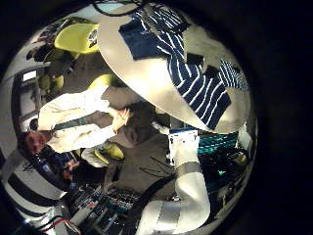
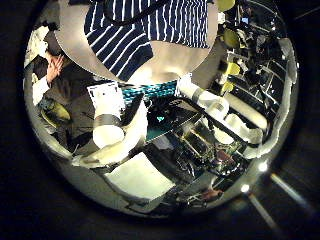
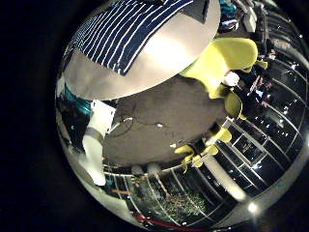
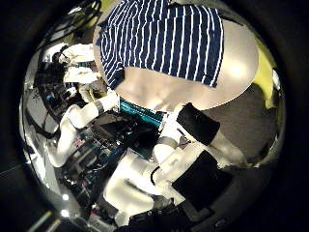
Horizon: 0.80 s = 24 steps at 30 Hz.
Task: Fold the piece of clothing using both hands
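A striped piece of clothing [image 4: 169,39] lies spread flat on a pale round table [image 4: 237,63]. It covers much of the tabletop and shows in every palm view: clothing [image 1: 191,69], clothing [image 2: 150,30], clothing [image 3: 126,34]. All the views look at the table from some way off, so both hands are clear of the cloth and nothing touches it. A white arm [image 4: 154,159] stands beside the table, and another arm [image 2: 225,115] stands there too. I cannot make out either hand's fingers.
The table edge [image 3: 159,68] has bare floor [image 3: 159,111] around it. Chairs [image 3: 217,58] stand close to one side of the table, with another chair [image 1: 73,37] beyond it. Equipment racks [image 2: 200,140] crowd the space behind the arms.
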{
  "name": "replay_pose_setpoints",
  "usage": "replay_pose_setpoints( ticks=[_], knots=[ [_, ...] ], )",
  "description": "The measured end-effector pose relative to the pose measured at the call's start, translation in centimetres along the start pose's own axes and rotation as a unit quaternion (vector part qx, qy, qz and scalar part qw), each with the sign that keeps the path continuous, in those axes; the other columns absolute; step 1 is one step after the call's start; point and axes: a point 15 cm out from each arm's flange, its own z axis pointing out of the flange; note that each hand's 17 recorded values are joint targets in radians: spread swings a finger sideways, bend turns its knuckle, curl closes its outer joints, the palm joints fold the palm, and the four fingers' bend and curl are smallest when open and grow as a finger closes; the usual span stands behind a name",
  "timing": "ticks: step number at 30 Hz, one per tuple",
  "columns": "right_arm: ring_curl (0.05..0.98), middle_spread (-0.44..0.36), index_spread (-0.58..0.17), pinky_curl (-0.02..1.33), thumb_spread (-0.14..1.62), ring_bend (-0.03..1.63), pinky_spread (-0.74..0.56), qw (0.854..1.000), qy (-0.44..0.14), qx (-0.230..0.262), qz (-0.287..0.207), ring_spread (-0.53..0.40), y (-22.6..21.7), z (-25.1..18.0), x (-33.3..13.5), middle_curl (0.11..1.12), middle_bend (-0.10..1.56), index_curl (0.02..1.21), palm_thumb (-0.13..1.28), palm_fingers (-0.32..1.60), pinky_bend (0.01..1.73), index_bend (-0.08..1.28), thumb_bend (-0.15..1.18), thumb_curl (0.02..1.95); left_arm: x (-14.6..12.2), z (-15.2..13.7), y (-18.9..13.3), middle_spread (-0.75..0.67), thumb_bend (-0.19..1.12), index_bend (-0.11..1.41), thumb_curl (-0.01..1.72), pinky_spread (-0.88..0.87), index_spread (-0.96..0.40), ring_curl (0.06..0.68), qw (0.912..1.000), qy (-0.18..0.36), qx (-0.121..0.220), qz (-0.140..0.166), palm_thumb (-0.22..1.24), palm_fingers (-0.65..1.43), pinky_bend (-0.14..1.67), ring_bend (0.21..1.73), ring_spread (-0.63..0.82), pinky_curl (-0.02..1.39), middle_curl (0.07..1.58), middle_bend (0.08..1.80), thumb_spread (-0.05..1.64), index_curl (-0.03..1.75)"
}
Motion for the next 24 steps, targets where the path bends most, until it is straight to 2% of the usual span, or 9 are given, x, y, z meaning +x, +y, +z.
replay_pose_setpoints(
  ticks=[7, 14, 16, 24],
  knots=[
    [0.325, -0.108, -0.404, 0.32, 1.25, 0.54, 0.32, 1.0, -0.005, 0.002, -0.003, -0.074, -0.4, -0.2, 0.0, 0.4, 0.29, 0.42, 0.64, 0.37, 0.33, 0.21, -0.02, 0.35, 0.2, 0.1, -0.1, 0.0, -0.02, 0.2, 0.33, -0.03, -0.16, 0.244, 0.9999, 0.0, 0.001, -0.011, 0.36, 0.3, 0.48, 0.72, 0.01, 0.46, 0.48, 0.23, 1.05, 0.53],
    [0.31, -0.1, -0.405, 0.3, 1.26, 0.51, 0.32, 1.0, -0.01, -0.002, 0.001, -0.074, -0.4, 0.4, 0.2, 0.39, 0.27, 0.41, 0.64, 0.39, 0.31, 0.19, -0.02, 0.35, 1.4, 2.3, -0.8, 0.02, -0.02, 0.18, 0.32, 0.02, -0.13, 0.238, 0.9996, -0.018, -0.006, -0.023, 0.37, 0.27, 0.43, 0.71, 0.05, 0.44, 0.47, 0.22, 1.05, 0.51],
    [0.307, -0.1, -0.405, 0.3, 1.26, 0.51, 0.32, 1.0, -0.012, -0.005, 0.001, -0.072, -0.7, 0.8, 0.4, 0.39, 0.26, 0.41, 0.64, 0.39, 0.31, 0.19, -0.02, 0.35, 2.2, 3.3, -1.5, 0.04, -0.03, 0.16, 0.32, 0.04, -0.1, 0.239, 0.9995, -0.026, 0.005, -0.015, 0.35, 0.23, 0.42, 0.71, 0.08, 0.44, 0.47, 0.21, 1.05, 0.49],
    [0.296, -0.099, -0.391, 0.28, 1.26, 0.49, 0.33, 0.999, -0.031, -0.025, 0.01, -0.061, -1.2, 2.1, 0.4, 0.39, 0.25, 0.4, 0.63, 0.4, 0.3, 0.18, -0.01, 0.34, 5.6, 7.4, -2.9, 0.14, -0.03, 0.15, 0.31, 0.17, -0.01, 0.233, 0.9967, -0.053, 0.036, 0.05, 0.31, 0.15, 0.45, 0.71, 0.2, 0.43, 0.44, 0.19, 1.03, 0.42]
  ],
)
